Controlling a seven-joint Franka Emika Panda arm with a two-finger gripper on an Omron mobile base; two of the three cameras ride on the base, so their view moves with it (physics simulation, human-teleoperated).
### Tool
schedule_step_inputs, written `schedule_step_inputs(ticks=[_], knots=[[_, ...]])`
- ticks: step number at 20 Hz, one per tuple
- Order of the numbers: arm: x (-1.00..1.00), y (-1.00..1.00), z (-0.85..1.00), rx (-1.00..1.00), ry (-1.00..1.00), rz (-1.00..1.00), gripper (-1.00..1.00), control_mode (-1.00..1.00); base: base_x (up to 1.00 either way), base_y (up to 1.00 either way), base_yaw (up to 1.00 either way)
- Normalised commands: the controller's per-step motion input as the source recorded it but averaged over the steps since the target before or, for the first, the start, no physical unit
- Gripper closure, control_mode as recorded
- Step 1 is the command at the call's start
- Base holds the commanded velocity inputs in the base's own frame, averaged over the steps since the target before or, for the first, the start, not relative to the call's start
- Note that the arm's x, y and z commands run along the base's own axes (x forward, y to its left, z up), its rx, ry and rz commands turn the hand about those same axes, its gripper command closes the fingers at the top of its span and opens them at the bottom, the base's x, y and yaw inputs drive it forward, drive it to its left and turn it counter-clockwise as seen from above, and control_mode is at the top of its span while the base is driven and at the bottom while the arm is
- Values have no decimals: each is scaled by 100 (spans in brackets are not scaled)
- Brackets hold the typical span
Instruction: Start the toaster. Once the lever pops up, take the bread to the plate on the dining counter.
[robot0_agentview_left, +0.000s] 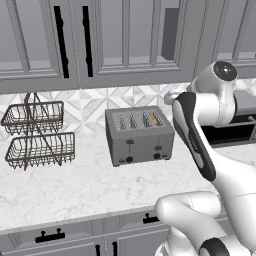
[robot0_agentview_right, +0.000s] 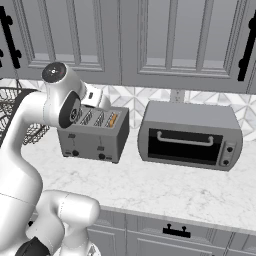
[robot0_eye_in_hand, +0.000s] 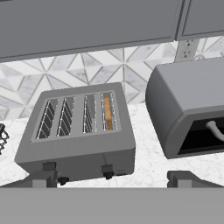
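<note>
The grey four-slot toaster (robot0_agentview_left: 139, 135) (robot0_agentview_right: 92, 136) (robot0_eye_in_hand: 78, 140) stands on the marble worktop against the tiled wall. An orange-brown slice of bread (robot0_agentview_left: 156, 119) (robot0_agentview_right: 113, 120) (robot0_eye_in_hand: 107, 113) sits in its rightmost slot. Two small levers, left (robot0_eye_in_hand: 49, 166) and right (robot0_eye_in_hand: 107, 168), show on the toaster's front, with dark knobs below them. My gripper (robot0_eye_in_hand: 113, 179) hovers above and in front of the toaster, open, its fingertips (robot0_eye_in_hand: 41, 179) wide apart and holding nothing. The plate and the dining counter are out of view.
A grey toaster oven (robot0_agentview_right: 190, 135) (robot0_eye_in_hand: 188, 109) stands just right of the toaster. A two-tier wire basket rack (robot0_agentview_left: 35, 132) sits at the left on the worktop (robot0_agentview_left: 75, 190). Grey wall cabinets (robot0_agentview_left: 125, 40) hang overhead, and drawers run below the front edge.
</note>
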Motion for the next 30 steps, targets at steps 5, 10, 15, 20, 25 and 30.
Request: schedule_step_inputs(ticks=[5,10,15,20,25,30], knots=[[0,0,0,0,0,0,-100,-100,0,0,0],[0,0,0,0,0,0,-100,-100,0,0,0],[0,0,0,0,0,0,-100,-100,0,0,0],[0,0,0,0,0,0,-100,-100,0,0,0],[0,0,0,0,0,0,-100,-100,0,0,0],[0,0,0,0,0,0,-100,-100,0,0,0]])
